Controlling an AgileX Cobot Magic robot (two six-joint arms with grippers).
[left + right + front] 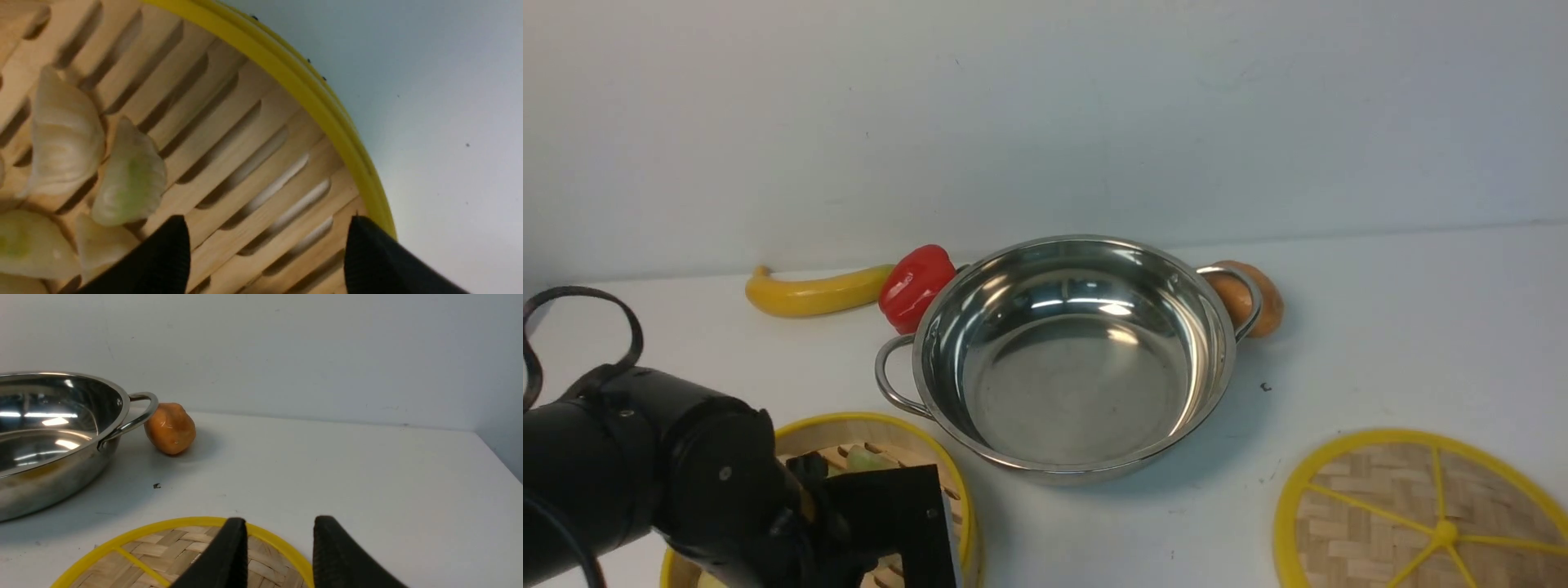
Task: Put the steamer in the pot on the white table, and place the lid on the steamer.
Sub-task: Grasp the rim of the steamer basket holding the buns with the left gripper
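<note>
**Front view.** You look across the white tabletop (1405, 327) at the pot (1078, 384), which stands empty at the centre, its 2 looped handles pointing near left and far right. The steamer (833, 433) sits on the tabletop at the near left, outside the pot and just beside its near-left handle. Your left arm (686, 482) covers most of it. The lid (1388, 514) lies flat on the tabletop at the near right, apart from the pot and cut by the frame edge. Behind the pot on the left lie a yellow banana (817, 294) and a red pepper (916, 284), the pepper close against the pot's rim. An orange-brown lump (1258, 302) rests behind the far-right handle.

**Left wrist view.** Your left gripper (265, 228) is spread wide and grasps nothing. 1 finger (163, 261) hangs over the slatted floor of the steamer (253, 106), close to the pale dumplings (130, 175). The other finger stands at the yellow rim. Whether either finger touches the basket cannot be told.

**Right wrist view.** Your right gripper (280, 526) is held level, short of the lid (163, 547) on the side away from the wall, and points toward the wall. Its jaws are part-way apart with nothing between them, and the lid's rim and bare tabletop show through the gap. The pot and the orange-brown lump lie beyond.
</note>
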